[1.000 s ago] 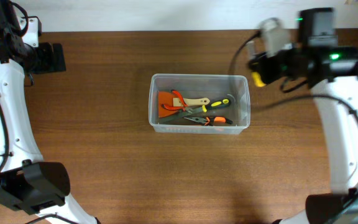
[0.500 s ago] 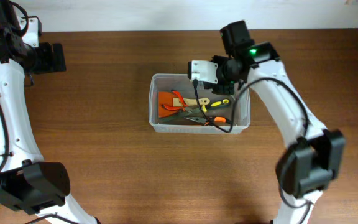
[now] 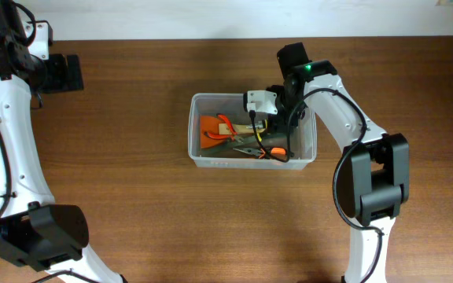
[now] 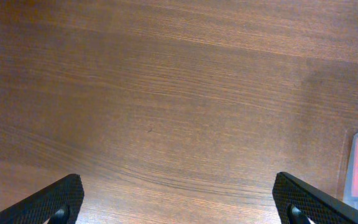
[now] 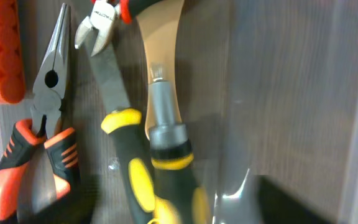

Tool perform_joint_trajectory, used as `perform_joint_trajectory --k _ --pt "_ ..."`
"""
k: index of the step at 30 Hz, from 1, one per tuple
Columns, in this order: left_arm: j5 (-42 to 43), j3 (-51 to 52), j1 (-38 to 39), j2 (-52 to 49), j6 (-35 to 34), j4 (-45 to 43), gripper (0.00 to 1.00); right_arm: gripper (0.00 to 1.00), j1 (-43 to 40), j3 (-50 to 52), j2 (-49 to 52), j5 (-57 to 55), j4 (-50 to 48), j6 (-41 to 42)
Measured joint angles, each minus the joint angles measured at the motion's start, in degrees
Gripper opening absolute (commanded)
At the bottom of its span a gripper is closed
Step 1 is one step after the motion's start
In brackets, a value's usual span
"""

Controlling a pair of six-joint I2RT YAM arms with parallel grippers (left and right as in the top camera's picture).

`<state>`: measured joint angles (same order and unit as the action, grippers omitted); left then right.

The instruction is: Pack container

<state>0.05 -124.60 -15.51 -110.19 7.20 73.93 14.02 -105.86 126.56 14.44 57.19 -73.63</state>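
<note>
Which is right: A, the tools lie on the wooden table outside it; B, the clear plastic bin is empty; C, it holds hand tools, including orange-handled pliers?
C: needle-nose pliers with orange-and-black handles lie inside the clear, colourless rectangular plastic bin, beside a yellow-and-black-handled tool.

The container (image 4: 347,186) runs off the left wrist view's right edge.

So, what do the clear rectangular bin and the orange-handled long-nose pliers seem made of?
The clear rectangular bin looks like glossy transparent plastic: the wooden table shows through its walls. The orange-handled long-nose pliers seem to have dull grey steel jaws and ribbed orange-and-black grips, probably rubber or soft plastic.
</note>
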Motion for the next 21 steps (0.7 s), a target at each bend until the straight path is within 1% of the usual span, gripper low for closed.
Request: perform_joint_trajectory --k 4,8,11,15,19,20,21 --pt "0.0 0.0 0.0 0.0 0.0 0.0 0.99 0.99 0.0 -0.5 -0.9 0.0 3.0 4.5" --pt "0.0 0.0 0.0 0.0 0.0 0.0 0.99 0.99 0.0 -3.3 -4.5 -0.1 9.4 9.7" --pt "0.0 0.0 0.0 0.0 0.0 0.0 0.99 0.99 0.0 -7.0 -9.8 -0.1 13.5 16.5" --pt "0.0 0.0 0.0 0.0 0.0 0.0 0.99 0.99 -0.7 -10.3 -19.4 0.0 14.2 29.6" --pt "0.0 0.0 0.0 0.0 0.0 0.0 0.99 0.99 -2.1 -11.0 -26.7 0.0 14.4 38.9" --pt "0.0 0.0 0.0 0.0 0.0 0.0 0.99 0.98 -2.5 -11.0 -28.0 0.0 14.4 40.4" --pt "0.0 0.0 0.0 0.0 0.0 0.0 0.99 0.89 -2.8 -11.0 -29.0 0.0 14.4 41.9"
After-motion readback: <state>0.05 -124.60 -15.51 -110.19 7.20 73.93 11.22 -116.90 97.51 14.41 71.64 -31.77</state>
